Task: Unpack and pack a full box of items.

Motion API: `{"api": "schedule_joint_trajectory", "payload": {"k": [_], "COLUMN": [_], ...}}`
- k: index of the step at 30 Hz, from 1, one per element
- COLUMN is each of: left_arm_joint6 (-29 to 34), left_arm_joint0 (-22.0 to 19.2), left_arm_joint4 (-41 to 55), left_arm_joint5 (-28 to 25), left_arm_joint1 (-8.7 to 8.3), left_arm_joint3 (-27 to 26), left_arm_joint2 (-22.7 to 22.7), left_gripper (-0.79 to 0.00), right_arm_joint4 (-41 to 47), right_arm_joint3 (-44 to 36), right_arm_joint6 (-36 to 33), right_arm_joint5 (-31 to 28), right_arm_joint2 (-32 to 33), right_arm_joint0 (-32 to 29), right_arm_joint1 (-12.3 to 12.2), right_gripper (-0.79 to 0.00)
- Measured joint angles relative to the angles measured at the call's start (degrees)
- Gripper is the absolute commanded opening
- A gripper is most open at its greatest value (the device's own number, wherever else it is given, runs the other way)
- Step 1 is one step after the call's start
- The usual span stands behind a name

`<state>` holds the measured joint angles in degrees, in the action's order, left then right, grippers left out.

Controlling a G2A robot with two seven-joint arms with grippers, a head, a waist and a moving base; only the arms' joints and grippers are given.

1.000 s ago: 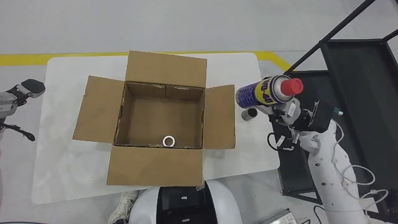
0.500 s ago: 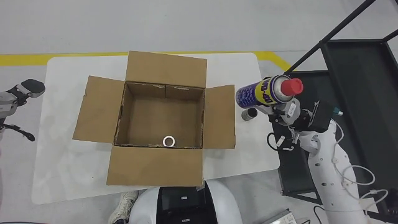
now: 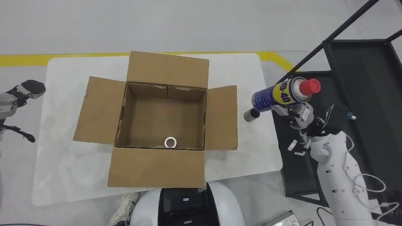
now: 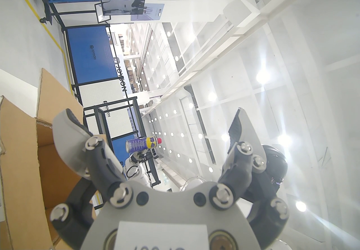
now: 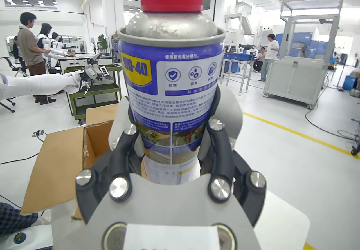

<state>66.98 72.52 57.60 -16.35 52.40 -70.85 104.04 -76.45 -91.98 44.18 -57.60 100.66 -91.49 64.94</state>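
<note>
Where the spray can (image 3: 286, 94) is: off the table, held aloft at the table's right edge, between the box and the black cart; the right wrist view shows it upright, red cap uppermost, blue and yellow label facing the camera.
Right gripper (image 5: 173, 121): closed around the lower half of the spray can, one finger pressed on each side of the label.
Left gripper (image 4: 153, 118): jaws spread wide with nothing between them; it sits beyond the table's left edge, well apart from the box, pointing up towards the ceiling lights.
Box (image 3: 166, 91): brown cardboard, standing in the middle of the table with all four flaps folded outward; its right flap lies near the held can.
Ring (image 3: 170, 142): small and pale, flat on the box floor, just beside the wall nearest the robot.
Small metal tin (image 3: 251, 114): stands on the table just beside the tip of the right flap, partly hidden under the base of the spray can in the top view.
Table (image 3: 63, 132): white with rounded corners; it carries the box and the tin.
Black cart (image 3: 364, 69): stands on the floor to the right of the table, close to the right arm.
Yellow floor line (image 3: 63, 58): runs behind the table's far edge.
</note>
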Motion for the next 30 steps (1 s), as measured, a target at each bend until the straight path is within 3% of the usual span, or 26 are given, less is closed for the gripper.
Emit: {"api": "schedule_joint_trajectory", "payload": {"k": [9,15,30], "left_arm_joint6": [0.0,0.0,0.0], "left_arm_joint0": [0.0,0.0,0.0], "left_arm_joint4": [0.0,0.0,0.0], "left_arm_joint5": [0.0,0.0,0.0], "left_arm_joint1": [0.0,0.0,0.0], "left_arm_joint3": [0.0,0.0,0.0], "left_arm_joint2": [0.0,0.0,0.0], "left_gripper": [0.0,0.0,0.0], "right_arm_joint4": [-5.0,-11.4,-12.1], "right_arm_joint3": [16.1,24.7,25.4], "right_arm_joint6": [5.7,12.9,13.9], "right_arm_joint5": [7.0,10.7,11.4], "right_arm_joint2": [-1.9,-5.0,-5.9], "right_arm_joint0": [3.1,5.2,5.7], "right_arm_joint1": [0.0,-0.1,-0.1], "right_gripper": [-0.785,-0.785,-0.785]}}
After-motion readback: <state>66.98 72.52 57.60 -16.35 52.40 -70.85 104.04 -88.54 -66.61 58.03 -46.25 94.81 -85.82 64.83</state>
